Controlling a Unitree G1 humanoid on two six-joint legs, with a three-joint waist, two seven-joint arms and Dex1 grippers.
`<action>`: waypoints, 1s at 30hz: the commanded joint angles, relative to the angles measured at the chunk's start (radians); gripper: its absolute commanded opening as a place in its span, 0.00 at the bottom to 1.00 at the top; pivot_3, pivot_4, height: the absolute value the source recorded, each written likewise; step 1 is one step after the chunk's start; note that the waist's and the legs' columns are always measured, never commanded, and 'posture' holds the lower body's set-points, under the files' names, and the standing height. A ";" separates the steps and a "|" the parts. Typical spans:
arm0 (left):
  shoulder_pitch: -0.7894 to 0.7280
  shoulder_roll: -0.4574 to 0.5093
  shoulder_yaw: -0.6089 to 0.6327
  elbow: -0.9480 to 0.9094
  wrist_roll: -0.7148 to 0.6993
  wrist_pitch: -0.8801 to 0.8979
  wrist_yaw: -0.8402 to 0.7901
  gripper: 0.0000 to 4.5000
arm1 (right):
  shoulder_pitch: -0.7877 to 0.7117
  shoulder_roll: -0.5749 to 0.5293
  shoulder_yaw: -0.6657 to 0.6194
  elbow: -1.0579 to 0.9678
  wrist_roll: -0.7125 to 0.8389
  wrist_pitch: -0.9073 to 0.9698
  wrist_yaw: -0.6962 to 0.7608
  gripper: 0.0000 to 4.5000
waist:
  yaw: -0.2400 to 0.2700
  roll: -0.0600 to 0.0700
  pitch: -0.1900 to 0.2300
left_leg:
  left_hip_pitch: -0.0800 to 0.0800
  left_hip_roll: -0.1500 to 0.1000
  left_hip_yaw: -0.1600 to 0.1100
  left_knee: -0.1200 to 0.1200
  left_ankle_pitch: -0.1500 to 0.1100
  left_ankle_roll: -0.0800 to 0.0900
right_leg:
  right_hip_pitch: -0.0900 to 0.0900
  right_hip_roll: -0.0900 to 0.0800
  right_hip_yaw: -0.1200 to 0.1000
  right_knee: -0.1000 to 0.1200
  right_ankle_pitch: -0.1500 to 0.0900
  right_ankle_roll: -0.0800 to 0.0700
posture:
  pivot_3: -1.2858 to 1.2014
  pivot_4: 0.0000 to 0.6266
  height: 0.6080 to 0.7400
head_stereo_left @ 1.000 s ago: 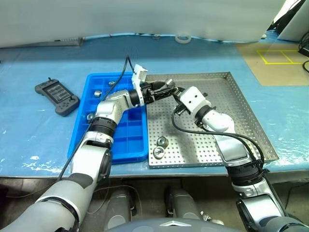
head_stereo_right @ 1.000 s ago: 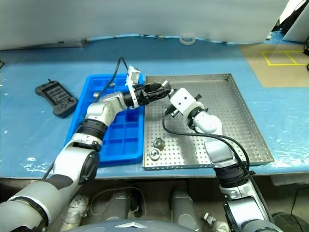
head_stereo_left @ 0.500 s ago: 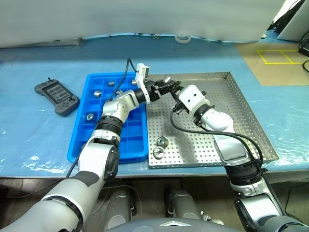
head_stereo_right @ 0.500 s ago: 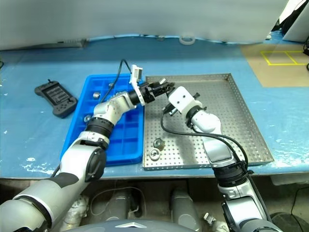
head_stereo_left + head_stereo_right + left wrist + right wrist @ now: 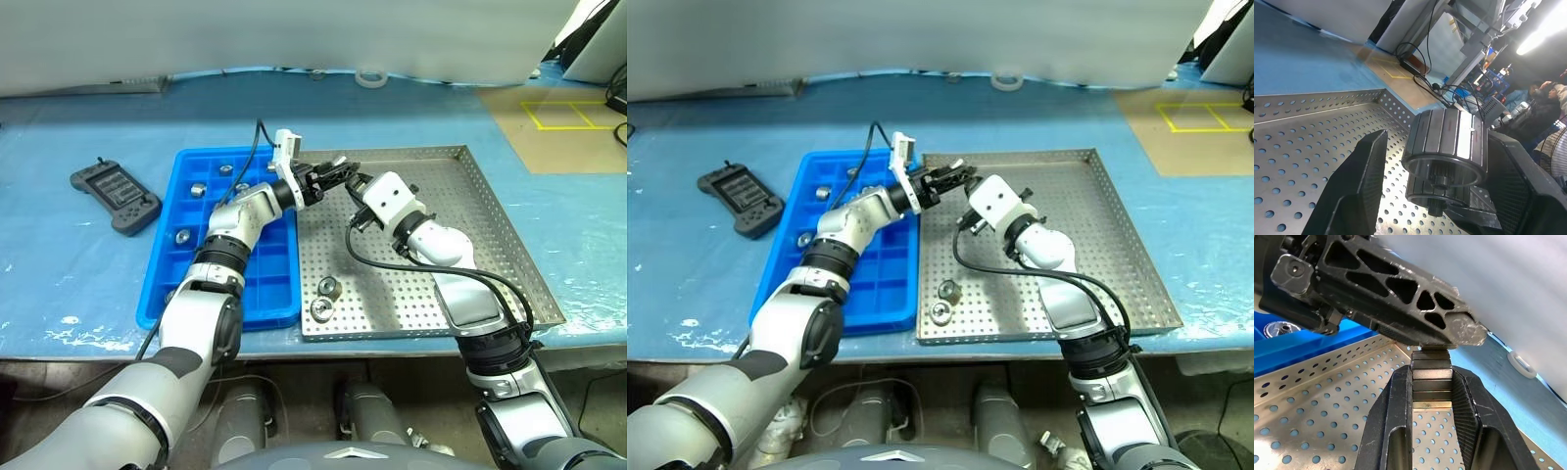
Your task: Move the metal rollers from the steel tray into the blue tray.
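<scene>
Over the steel tray [image 5: 460,235], my right gripper [image 5: 1432,382] is shut on a ribbed metal roller [image 5: 1432,377], held a little above the tray's far-left part. My left gripper [image 5: 1440,139] reaches in from the blue tray's [image 5: 265,284] side and straddles the same roller [image 5: 1445,142]. One of its fingers [image 5: 1359,186] stands a small gap off the roller, and the other lies against it. Two more rollers [image 5: 329,287] lie near the steel tray's front left corner. Several rollers [image 5: 197,189] sit in the blue tray's compartments.
A dark handheld controller [image 5: 116,196] lies on the blue mat left of the blue tray. A white tape roll [image 5: 370,76] sits at the back. Yellow floor markings [image 5: 568,116] show at the far right.
The left gripper's jaws have drawn in from wide open to close around the roller that the right gripper holds. Both hands stay where they were.
</scene>
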 commanded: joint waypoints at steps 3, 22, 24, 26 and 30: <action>-0.025 -0.004 0.035 -0.011 -0.030 -0.006 0.016 0.65 | -0.002 0.004 -0.003 -0.041 0.001 -0.015 -0.006 0.23 | 0.000 0.000 0.000 | 0.000 0.000 0.000 0.000 0.000 0.000 | 0.000 0.000 0.000 0.000 0.000 0.000 | 0.39 0.24 1.00; -0.023 0.000 0.025 -0.035 -0.036 0.009 0.011 0.39 | -0.008 -0.002 -0.007 -0.032 -0.002 -0.020 -0.002 0.23 | 0.000 0.000 0.000 | 0.000 0.000 0.000 0.000 0.000 0.000 | 0.000 0.000 0.000 0.000 0.000 0.000 | 0.39 0.24 1.00; -0.020 0.010 0.023 -0.067 -0.051 0.032 -0.011 0.39 | -0.005 -0.010 -0.010 -0.032 -0.001 -0.023 0.003 0.23 | 0.000 0.000 0.000 | 0.000 0.000 0.000 0.000 0.000 0.000 | 0.000 0.000 0.000 0.000 0.000 0.000 | 0.39 0.24 1.00; -0.014 0.033 0.026 -0.115 -0.073 0.069 -0.042 0.39 | 0.005 -0.024 -0.015 -0.032 -0.002 -0.028 0.010 0.23 | 0.000 0.000 0.000 | 0.000 0.000 0.000 0.000 0.000 0.000 | 0.000 0.000 0.000 0.000 0.000 0.000 | 0.39 0.24 1.00; -0.026 0.090 0.050 -0.138 -0.073 0.076 -0.042 0.39 | 0.021 -0.046 -0.032 -0.022 -0.001 -0.042 0.017 0.23 | 0.001 0.000 0.000 | 0.000 0.000 0.000 0.000 0.000 0.000 | 0.000 0.000 0.000 0.000 0.000 0.000 | 0.39 0.24 1.00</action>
